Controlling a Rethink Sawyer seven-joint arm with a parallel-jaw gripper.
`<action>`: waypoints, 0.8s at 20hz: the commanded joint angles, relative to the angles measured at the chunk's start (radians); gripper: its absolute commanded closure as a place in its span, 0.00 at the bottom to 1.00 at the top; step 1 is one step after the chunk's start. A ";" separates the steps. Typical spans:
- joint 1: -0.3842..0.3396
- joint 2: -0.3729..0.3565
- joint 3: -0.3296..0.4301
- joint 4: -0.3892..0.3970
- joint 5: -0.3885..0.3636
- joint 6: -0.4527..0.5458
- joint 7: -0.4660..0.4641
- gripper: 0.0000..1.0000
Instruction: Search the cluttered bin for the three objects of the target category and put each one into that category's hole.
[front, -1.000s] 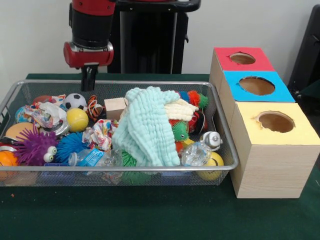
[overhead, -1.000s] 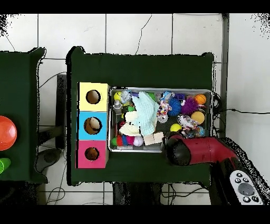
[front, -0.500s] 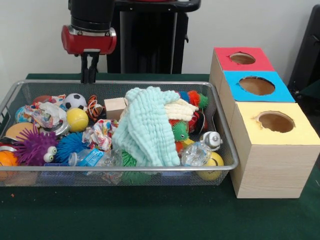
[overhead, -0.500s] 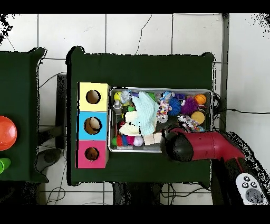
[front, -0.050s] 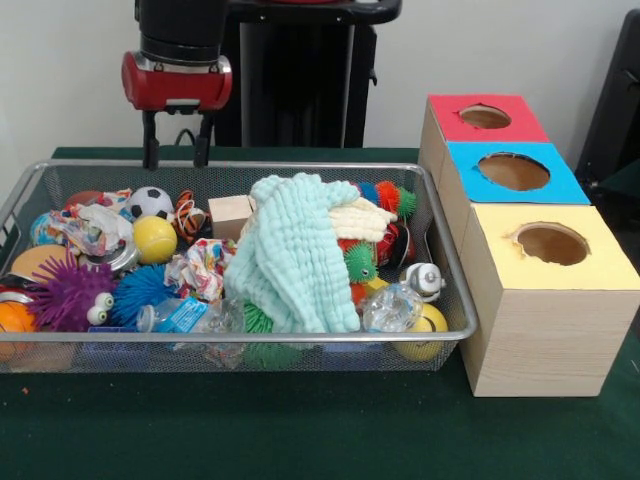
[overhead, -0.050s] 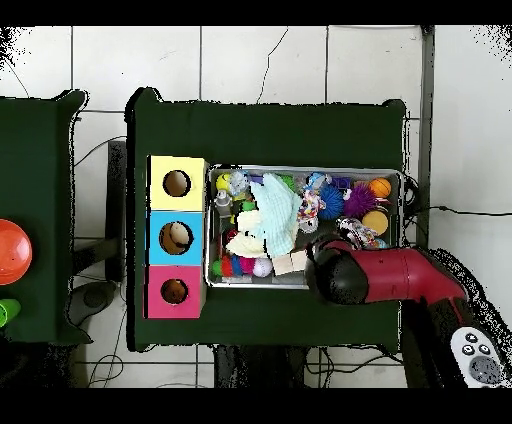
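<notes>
Clutter packs the wire bin (front, -0.050s: 455, 290) rim to rim; a mint cloth (front, -0.050s: 288, 255) heaped at its middle stands tallest. Open air lies above the bin's far rim.

I see my arm (overhead, -0.050s: 400, 277) hanging vertical, red wrist collar over the end effector (front, -0.050s: 176, 155). Its two black fingers (front, -0.050s: 151, 152) point straight down, spread apart, nothing between them. Overhead, the red link runs sideways.

We can read no text, label, brand or number anywhere: none on the three boxes (front, -0.050s: 520, 200), none on the bin (front, -0.050s: 455, 300) beside them.
</notes>
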 joint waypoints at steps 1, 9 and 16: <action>-0.026 0.036 0.066 0.041 -0.030 0.029 -0.061 0.00; -0.066 0.064 0.062 0.054 -0.076 -0.030 -0.071 0.00; -0.075 0.160 0.023 0.034 -0.163 -0.113 -0.022 0.00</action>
